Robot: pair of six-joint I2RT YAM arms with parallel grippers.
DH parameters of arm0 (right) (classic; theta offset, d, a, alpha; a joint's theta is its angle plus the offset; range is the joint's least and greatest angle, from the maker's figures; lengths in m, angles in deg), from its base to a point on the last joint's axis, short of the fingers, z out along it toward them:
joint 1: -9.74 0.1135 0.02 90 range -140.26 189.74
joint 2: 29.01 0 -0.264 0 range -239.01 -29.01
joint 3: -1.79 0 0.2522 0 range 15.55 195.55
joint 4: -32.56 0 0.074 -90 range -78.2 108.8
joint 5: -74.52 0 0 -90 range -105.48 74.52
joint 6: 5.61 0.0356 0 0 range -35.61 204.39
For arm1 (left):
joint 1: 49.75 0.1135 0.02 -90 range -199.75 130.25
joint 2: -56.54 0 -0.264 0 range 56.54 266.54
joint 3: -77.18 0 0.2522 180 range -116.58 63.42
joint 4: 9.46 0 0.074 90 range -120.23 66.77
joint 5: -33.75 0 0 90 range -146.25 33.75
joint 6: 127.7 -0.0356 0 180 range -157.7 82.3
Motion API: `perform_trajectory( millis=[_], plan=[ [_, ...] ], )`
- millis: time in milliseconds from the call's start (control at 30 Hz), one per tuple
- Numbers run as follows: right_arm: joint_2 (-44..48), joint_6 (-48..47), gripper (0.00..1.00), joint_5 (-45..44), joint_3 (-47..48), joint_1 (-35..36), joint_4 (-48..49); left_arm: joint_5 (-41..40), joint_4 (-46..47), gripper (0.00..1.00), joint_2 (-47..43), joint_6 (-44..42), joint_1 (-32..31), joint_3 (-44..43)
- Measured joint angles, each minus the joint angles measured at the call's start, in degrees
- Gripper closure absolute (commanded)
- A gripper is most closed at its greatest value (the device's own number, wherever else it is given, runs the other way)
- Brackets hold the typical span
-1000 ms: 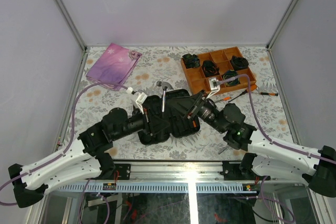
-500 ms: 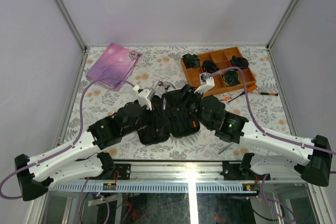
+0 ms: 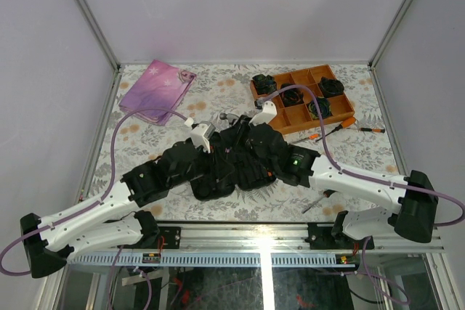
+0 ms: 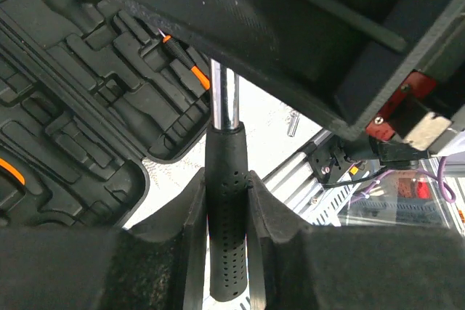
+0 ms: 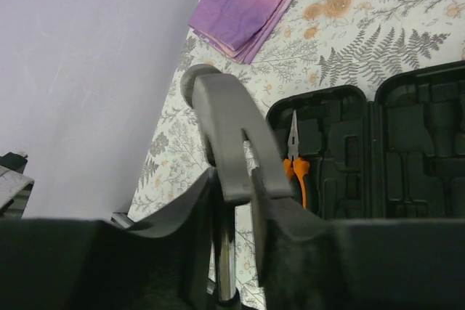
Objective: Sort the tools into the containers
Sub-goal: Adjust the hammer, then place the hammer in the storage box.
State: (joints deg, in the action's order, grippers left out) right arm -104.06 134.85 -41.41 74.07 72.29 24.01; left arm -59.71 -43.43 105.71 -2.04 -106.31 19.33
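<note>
- Hammer (image 5: 225,128) hung over the open tool case (image 5: 341,143), at its far edge, with an arm at each end
- left gripper (image 4: 227,183) was clenched on its black perforated handle, over the case's near side
- right gripper (image 5: 232,179) flanked the shaft just under the head; whether it was pressing, I cannot tell
- pliers (image 5: 294,157) lay in a slot inside the case
- screwdrivers (image 3: 327,132) lay on the table (image 3: 218,88) right of the case
- orange tray (image 3: 258,99) stood beyond the case, pink pouch (image 3: 156,91) far left of it
</note>
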Motion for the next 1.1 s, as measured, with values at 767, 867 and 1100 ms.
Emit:
perform_trajectory(
  millis=[767,867,1100],
  plan=[
    [4.4,-2.4,1.0,7.0,-6.4,-8.1,0.4,-3.3,0.5,0.21,-5.2,1.0,1.2,0.1],
    [5.6,-2.1,1.0,9.1,-7.8,-10.9,-0.2,-3.0,-0.5,0.21,-4.8,1.2,4.8,0.1],
    [5.6,-2.3,1.0,17.2,-9.7,-16.8,-2.1,3.5,-0.3,0.21,-5.9,1.8,17.5,1.8]
  ],
)
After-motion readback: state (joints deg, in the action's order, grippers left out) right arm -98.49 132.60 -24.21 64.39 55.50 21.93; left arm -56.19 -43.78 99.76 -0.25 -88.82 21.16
